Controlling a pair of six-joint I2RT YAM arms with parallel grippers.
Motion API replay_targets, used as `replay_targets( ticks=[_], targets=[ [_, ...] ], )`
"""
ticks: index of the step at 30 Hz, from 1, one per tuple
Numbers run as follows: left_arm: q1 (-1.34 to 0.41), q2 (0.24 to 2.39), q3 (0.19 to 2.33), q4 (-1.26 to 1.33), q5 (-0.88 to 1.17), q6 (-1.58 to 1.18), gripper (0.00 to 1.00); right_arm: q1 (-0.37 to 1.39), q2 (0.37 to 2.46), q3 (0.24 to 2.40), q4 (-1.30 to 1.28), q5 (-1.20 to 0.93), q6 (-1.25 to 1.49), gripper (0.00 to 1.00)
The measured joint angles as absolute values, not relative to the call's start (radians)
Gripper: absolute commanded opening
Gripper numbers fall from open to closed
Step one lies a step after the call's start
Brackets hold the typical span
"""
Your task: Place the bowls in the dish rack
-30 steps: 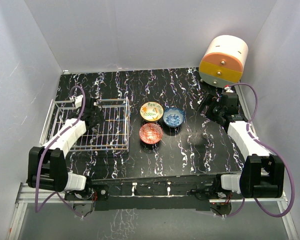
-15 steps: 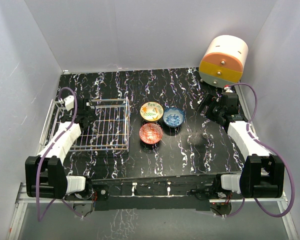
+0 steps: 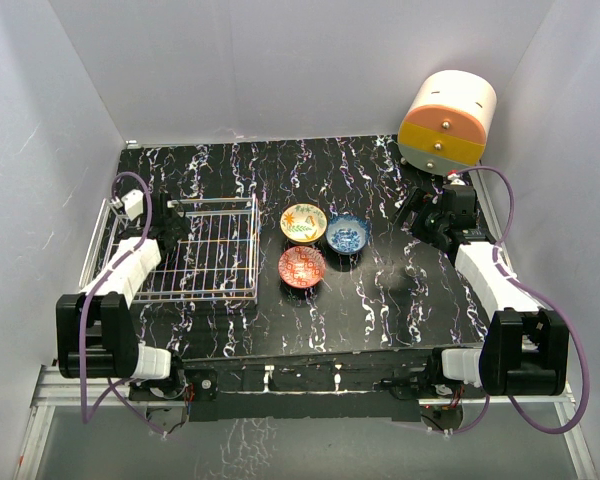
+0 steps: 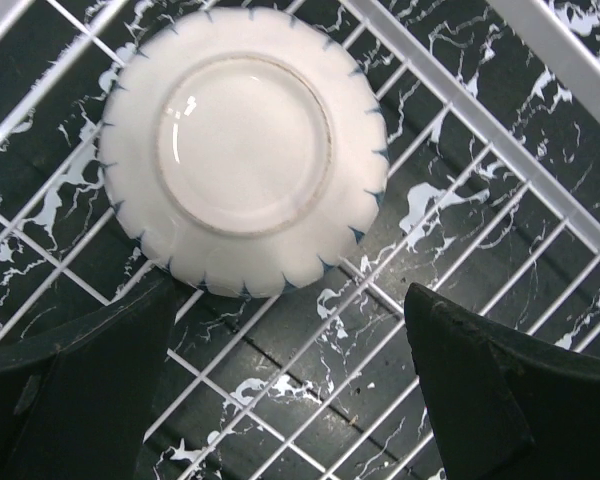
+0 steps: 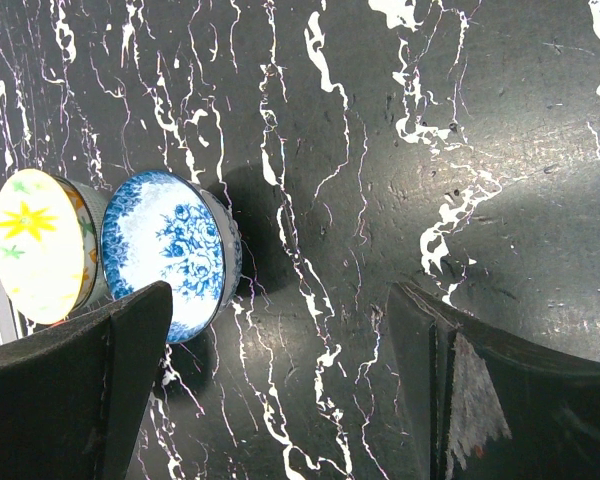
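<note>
The ribbed white bowl (image 4: 242,150) lies upside down on the dish rack (image 3: 256,250) grid, just ahead of the left gripper (image 4: 290,305). Its jaws are wide and empty, and it has drawn back leftward. The yellow bowl (image 3: 303,222), blue bowl (image 3: 348,234) and red bowl (image 3: 302,266) stay on the table (image 3: 400,290), left of the right gripper (image 5: 280,295), which is also open.

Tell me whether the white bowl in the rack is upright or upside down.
Upside down: in the left wrist view the white bowl shows its foot ring, lying on the dish rack.

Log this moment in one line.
left gripper open above rack, empty | white bowl upside down in rack | yellow bowl, blue bowl, red bowl on table | right gripper open, empty
</note>
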State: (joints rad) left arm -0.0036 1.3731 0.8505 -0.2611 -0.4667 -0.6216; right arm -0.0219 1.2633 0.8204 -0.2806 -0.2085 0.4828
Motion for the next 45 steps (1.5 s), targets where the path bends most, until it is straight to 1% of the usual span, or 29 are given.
replay_targets(
  ticks=[13,24,29,40,45],
  targets=[
    [0.107,1.433,0.850,-0.191,-0.502,-0.645,0.94,-0.022,1.266,0.820,-0.281,-0.213,0.480,0.88],
    [0.167,1.433,0.851,-0.165,-0.517,-0.655,0.94,-0.022,1.270,0.818,-0.280,-0.217,0.480,0.88],
    [0.180,1.437,0.855,-0.138,-0.509,-0.646,0.94,-0.022,1.272,0.804,-0.281,-0.217,0.479,0.88],
    [0.181,1.523,0.910,-0.082,-0.448,-0.607,0.94,-0.022,1.272,0.804,-0.280,-0.216,0.477,0.88],
    [0.182,1.530,0.918,-0.076,-0.435,-0.603,0.97,-0.022,1.272,0.802,-0.280,-0.216,0.476,0.88]
  ],
)
